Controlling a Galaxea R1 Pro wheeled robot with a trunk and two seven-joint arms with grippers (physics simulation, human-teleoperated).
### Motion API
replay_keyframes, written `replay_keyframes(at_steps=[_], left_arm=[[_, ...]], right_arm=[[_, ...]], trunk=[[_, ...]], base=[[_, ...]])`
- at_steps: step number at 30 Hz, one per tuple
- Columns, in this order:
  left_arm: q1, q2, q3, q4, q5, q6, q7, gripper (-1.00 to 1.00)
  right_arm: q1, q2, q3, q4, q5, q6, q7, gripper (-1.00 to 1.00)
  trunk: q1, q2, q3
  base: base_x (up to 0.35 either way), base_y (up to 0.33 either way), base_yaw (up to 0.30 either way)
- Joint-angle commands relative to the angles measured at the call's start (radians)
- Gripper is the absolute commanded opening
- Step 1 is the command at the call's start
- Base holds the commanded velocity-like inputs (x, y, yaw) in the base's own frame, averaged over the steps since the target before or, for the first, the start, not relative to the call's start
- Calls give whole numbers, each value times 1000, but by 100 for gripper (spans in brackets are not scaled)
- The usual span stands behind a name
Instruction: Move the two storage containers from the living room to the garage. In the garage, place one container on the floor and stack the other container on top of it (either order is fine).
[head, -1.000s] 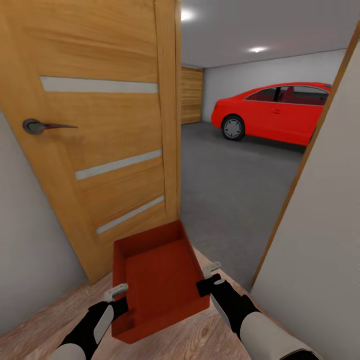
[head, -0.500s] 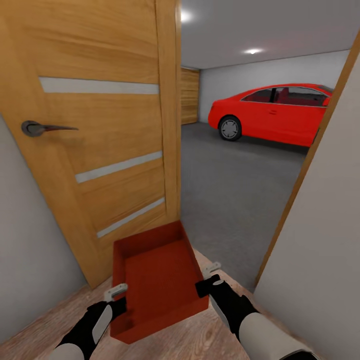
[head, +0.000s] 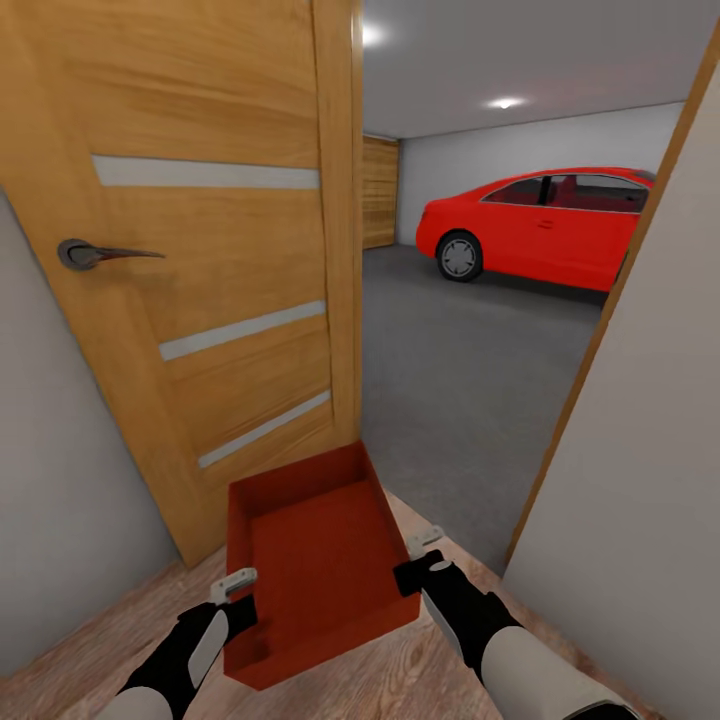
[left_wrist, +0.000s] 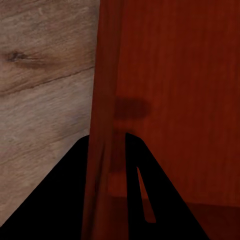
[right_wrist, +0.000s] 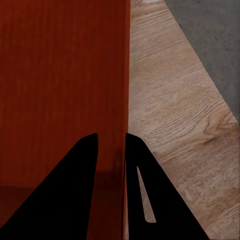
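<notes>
While each hand clamps a container (head: 318, 565) wall, left hand (left_wrist: 107, 165), right hand (right_wrist: 111, 165), head view adds red car (head: 540, 225)

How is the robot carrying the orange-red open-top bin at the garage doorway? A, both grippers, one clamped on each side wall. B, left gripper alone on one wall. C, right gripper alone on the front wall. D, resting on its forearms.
A: the left gripper and right gripper each pinch an opposite side wall of the orange-red open-top bin, jaws straddling the walls in both wrist views.
</notes>
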Motion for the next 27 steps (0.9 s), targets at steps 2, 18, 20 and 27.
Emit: replay_keyframes(at_steps=[2,18,20,27], left_arm=[[0,-21,-57,0,43,14,-1,-100],[0,-20,-57,0,42,14,-1,-100],[0,-20,-57,0,42,14,-1,-100],[5,-12,-23,-7,7,-27,32,-100]], right_arm=[[0,20,100,-4,-9,6,25,-100],[8,20,100,-4,-9,-34,25,-100],[11,20,100,-5,-9,-35,25,-100],[6,-23,-13,3,17,-35,21,-100]], trunk=[[0,0,-1],[0,0,10],[0,0,10],[0,0,10]], base=[[-16,0,0],[-1,0,-116],[0,0,-9],[0,0,-1]])
